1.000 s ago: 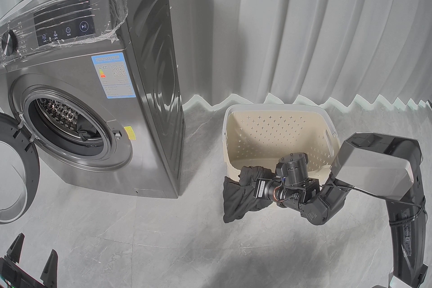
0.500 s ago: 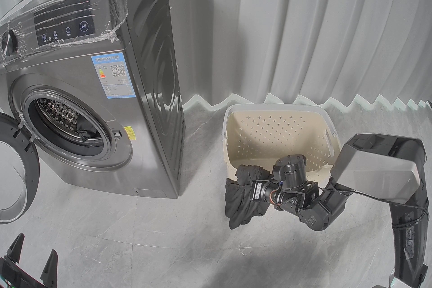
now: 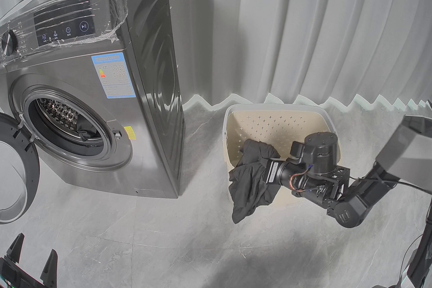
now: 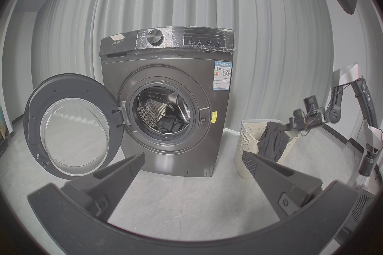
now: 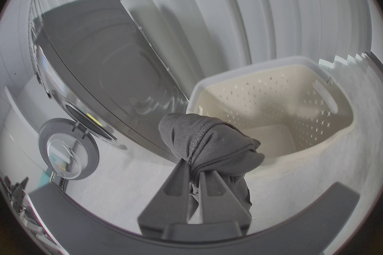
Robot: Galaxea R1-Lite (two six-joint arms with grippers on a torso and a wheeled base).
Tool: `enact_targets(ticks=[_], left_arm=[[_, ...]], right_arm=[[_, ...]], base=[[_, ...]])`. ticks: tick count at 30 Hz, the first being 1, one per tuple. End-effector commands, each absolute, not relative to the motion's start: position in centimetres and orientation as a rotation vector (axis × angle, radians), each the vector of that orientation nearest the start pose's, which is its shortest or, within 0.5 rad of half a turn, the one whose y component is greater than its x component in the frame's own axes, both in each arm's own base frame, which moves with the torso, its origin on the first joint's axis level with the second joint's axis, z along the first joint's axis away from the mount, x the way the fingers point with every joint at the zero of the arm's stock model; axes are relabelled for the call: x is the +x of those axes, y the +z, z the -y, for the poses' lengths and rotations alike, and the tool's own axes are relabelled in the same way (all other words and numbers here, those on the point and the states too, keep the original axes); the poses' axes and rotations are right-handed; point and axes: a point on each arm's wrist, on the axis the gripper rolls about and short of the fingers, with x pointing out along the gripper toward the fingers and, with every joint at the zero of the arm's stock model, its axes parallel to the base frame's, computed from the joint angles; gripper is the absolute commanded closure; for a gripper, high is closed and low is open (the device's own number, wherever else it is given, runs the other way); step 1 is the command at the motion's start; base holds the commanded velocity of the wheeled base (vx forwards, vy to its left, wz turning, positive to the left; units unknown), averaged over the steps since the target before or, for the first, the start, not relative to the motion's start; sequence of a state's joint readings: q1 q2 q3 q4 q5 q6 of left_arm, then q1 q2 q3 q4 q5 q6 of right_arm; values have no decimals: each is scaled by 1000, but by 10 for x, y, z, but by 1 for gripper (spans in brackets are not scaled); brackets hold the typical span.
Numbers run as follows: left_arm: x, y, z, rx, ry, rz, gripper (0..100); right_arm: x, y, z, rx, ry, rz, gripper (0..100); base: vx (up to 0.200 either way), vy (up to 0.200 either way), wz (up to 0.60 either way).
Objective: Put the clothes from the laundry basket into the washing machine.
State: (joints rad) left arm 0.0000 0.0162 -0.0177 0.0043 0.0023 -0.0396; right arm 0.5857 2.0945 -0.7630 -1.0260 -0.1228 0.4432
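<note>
My right gripper [image 3: 262, 170] [image 5: 194, 176] is shut on a dark grey garment [image 3: 250, 181] [image 5: 207, 146], which hangs lifted over the front left corner of the cream laundry basket [image 3: 279, 122] [image 5: 279, 116]. The garment drapes down outside the basket's wall. The grey washing machine [image 3: 103, 77] [image 4: 171, 68] stands to the left with its round door [image 3: 15, 167] [image 4: 72, 124] swung open. Another dark garment [image 3: 85, 129] [image 4: 169, 123] lies inside the drum. My left gripper [image 4: 191, 172] [image 3: 31, 257] is open, low at the near left, facing the machine's opening.
White curtains [image 3: 292, 19] hang behind the basket and the machine. Bare grey floor [image 3: 148, 235] lies between the machine and the basket. The open door juts out at the far left.
My right gripper has lifted the dark garment up and slightly right, away from the floor. The right arm has risen. The left gripper has stayed in place.
</note>
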Motion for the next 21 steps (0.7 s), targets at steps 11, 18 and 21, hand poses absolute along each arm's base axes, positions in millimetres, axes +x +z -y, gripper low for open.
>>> enact_targets(ticks=[11, 18, 21], left_arm=[[-23, 76, 0, -41, 3, -3, 0], [-23, 76, 0, -41, 2, -5, 0], [-23, 76, 0, -41, 2, -5, 0]], right_arm=[[205, 230, -167, 419, 589, 38, 100], [186, 250, -151, 368, 588, 130, 100], [187, 251, -147, 326, 521, 154, 100]], base=[[0, 0, 0], [0, 0, 0], [0, 0, 0]])
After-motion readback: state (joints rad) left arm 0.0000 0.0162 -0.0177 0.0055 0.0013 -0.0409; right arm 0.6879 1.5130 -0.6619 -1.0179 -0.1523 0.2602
